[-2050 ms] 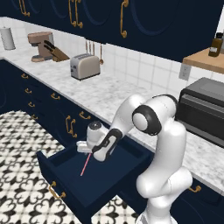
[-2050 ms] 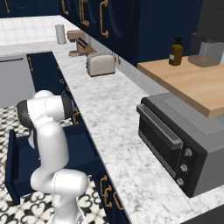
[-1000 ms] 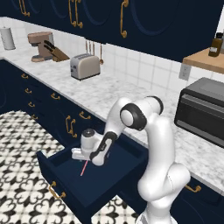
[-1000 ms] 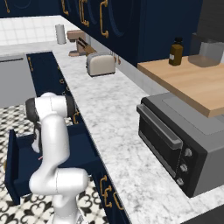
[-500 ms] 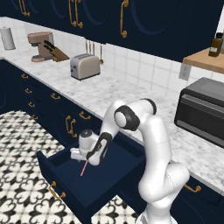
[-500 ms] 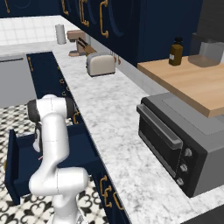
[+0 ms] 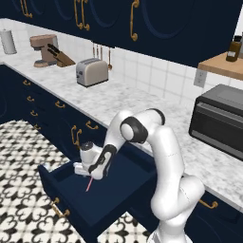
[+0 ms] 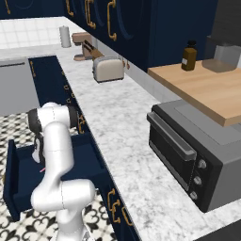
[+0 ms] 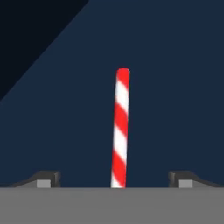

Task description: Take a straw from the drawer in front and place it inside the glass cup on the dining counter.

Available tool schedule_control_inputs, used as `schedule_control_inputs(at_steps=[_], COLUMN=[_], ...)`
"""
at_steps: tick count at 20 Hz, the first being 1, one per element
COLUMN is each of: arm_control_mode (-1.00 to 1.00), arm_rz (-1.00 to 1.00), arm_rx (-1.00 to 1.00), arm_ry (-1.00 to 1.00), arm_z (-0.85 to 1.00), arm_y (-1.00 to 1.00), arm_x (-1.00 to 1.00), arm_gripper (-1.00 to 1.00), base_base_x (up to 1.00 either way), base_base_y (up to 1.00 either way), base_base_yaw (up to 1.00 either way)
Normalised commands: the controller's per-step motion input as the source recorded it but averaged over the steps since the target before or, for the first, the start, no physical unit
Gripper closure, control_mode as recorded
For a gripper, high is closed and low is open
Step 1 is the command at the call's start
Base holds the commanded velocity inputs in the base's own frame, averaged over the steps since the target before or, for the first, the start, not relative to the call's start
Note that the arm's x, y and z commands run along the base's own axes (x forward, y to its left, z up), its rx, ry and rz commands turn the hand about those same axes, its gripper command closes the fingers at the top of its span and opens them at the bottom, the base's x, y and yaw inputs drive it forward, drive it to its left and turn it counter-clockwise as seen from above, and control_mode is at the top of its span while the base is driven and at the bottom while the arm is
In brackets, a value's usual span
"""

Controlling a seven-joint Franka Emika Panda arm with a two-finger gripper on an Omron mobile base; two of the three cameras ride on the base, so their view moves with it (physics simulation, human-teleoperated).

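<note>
Pincer (image 9: 113, 179) wide open: in the hand view its two dark tips stand far apart at the bottom edge, and the red-and-white striped straw (image 9: 120, 127) runs up between them, roughly centred, touching neither. We judge the step in hand to be the grasp of the straw.

In the left base view the pincer (image 7: 90, 173) hangs low inside the open navy drawer (image 7: 71, 201), and the straw (image 7: 88, 184) lies flat on its dark floor just under the hand.

To do this well, we would:
- keep the straw midway between the tips; it leans slightly in the hand view, so a small roll of the wrist would square the pads to it;
- lower until the tips bracket the straw without pressing the drawer floor;
- close slowly, since a thin round stick may roll aside;
- lift straight up, clear of the drawer's front wall and brass handle (image 7: 58, 208).

The marble bench (image 7: 142, 116) above carries a toaster (image 7: 92, 72).
</note>
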Motion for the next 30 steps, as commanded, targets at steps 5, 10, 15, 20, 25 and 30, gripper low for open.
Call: schedule_control_inputs(at_steps=[5, 10, 15, 20, 25, 30], arm_control_mode=[-1.0, -1.0, -1.0, -1.0, -1.0, -1.0], arm_rz=[-0.01, 0.0, 0.0, 0.0, 0.0, 0.0], arm_rx=[0.0, 0.0, 0.01, 0.12, 0.22, 0.26], arm_ry=[0.0, 0.0, -0.05, -0.2, -0.03, 0.06], arm_z=[-0.18, -0.02, 0.27, 1.0, 1.0, 1.0], arm_y=[0.0, 0.0, -0.2, -0.53, -0.46, -0.07], arm_x=[0.0, 0.0, -0.36, -0.79, -0.34, 0.31], arm_gripper=[1.0, 1.0, 1.0, 1.0, 1.0, 1.0], base_base_x=[0.0, 0.0, 0.0, 0.0, 0.0, 0.0], base_base_y=[0.0, 0.0, 0.0, 0.0, 0.0, 0.0], base_base_yaw=[0.0, 0.0, 0.0, 0.0, 0.0, 0.0])
